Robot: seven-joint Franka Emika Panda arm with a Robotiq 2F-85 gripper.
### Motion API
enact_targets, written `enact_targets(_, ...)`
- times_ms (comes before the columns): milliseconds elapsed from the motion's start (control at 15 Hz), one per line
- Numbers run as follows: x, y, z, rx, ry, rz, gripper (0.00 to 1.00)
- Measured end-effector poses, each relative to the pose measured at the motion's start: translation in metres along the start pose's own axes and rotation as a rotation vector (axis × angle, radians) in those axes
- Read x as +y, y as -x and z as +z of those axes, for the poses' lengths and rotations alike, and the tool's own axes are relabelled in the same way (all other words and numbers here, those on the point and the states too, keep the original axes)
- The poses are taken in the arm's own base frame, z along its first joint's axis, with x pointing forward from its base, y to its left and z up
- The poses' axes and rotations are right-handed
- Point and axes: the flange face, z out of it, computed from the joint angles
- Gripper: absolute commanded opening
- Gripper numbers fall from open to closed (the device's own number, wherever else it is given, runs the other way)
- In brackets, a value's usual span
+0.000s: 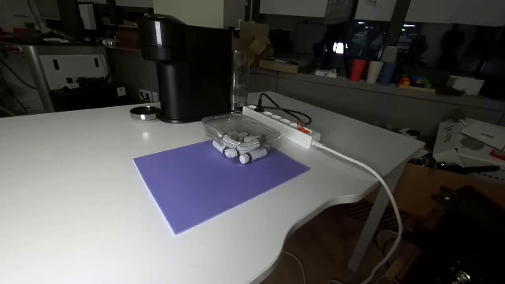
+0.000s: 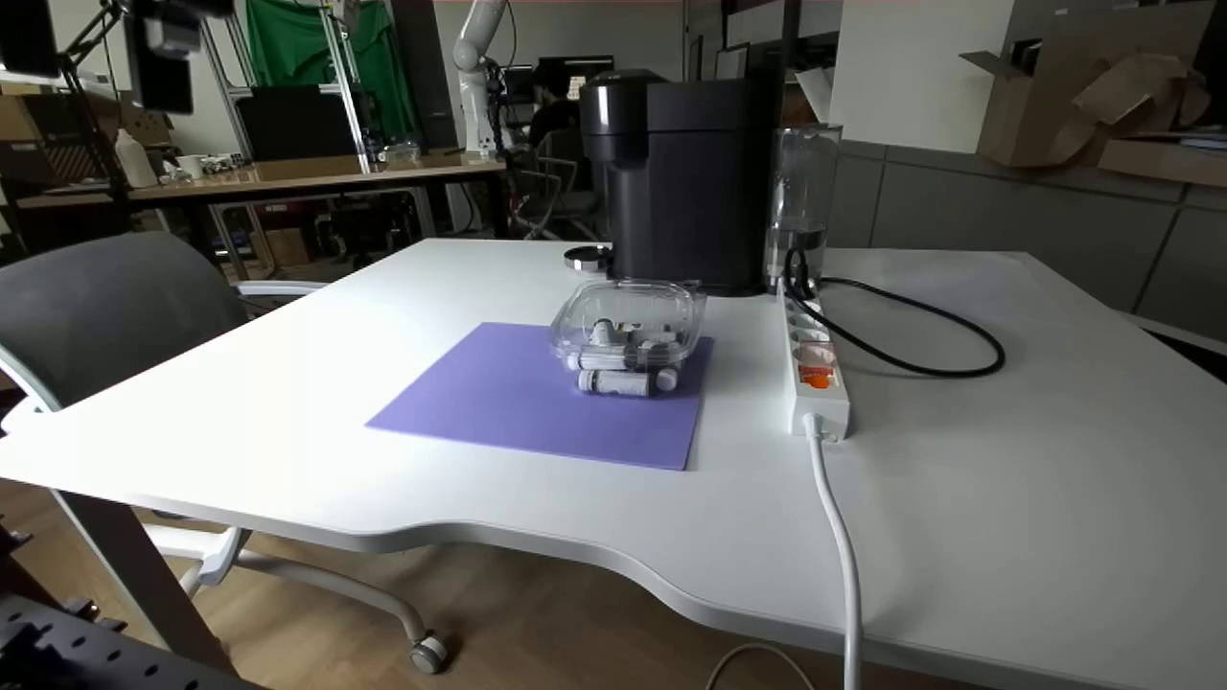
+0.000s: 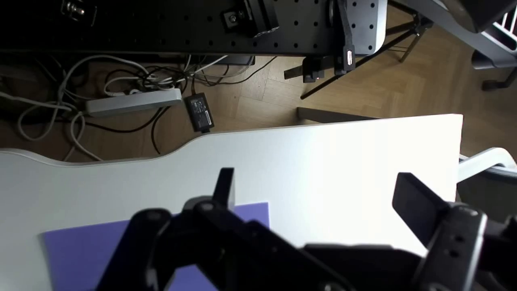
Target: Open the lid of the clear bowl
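Observation:
The clear bowl (image 1: 245, 146) stands upright on the back part of a purple sheet, and it also shows in an exterior view (image 2: 567, 335). Pale grey-white cylinder pieces show through its walls. The lid (image 1: 236, 121) is see-through and shows as faint edges over the bowl's top, also in an exterior view (image 2: 637, 288). I cannot tell how tightly it sits. My gripper (image 3: 315, 182) is open, with nothing between its fingers, high above the table and away from the bowl. Its dark, blurred fingers (image 2: 101, 86) show at the upper left in an exterior view. The bowl is out of the wrist view.
A tall black machine (image 1: 197, 75) stands behind the bowl, with a round metal dish (image 1: 144, 113) beside it. A white power strip (image 2: 815, 369) with cables lies beside the bowl. The purple sheet (image 2: 537, 402) lies on the white table (image 2: 383, 470). A chair (image 2: 115, 316) stands at the table's side.

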Motion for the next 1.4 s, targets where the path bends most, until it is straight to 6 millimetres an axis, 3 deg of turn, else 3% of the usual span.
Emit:
enact_targets(200, 0.019, -0.009, -0.012, 0.045, 0.043, 0.032, 1.00)
enact_targets(533, 0.085, -0.036, -0.041, 0.170, 0.197, 0.097, 1.00)
enact_targets(733, 0.111, -0.059, -0.049, 0.189, 0.270, 0.070, 1.00)
enact_targets(1067, 0.123, -0.103, -0.057, 0.253, 0.298, 0.039, 1.00)
enact_targets(1400, 0.127, -0.108, -0.054, 0.245, 0.294, 0.043, 1.00)
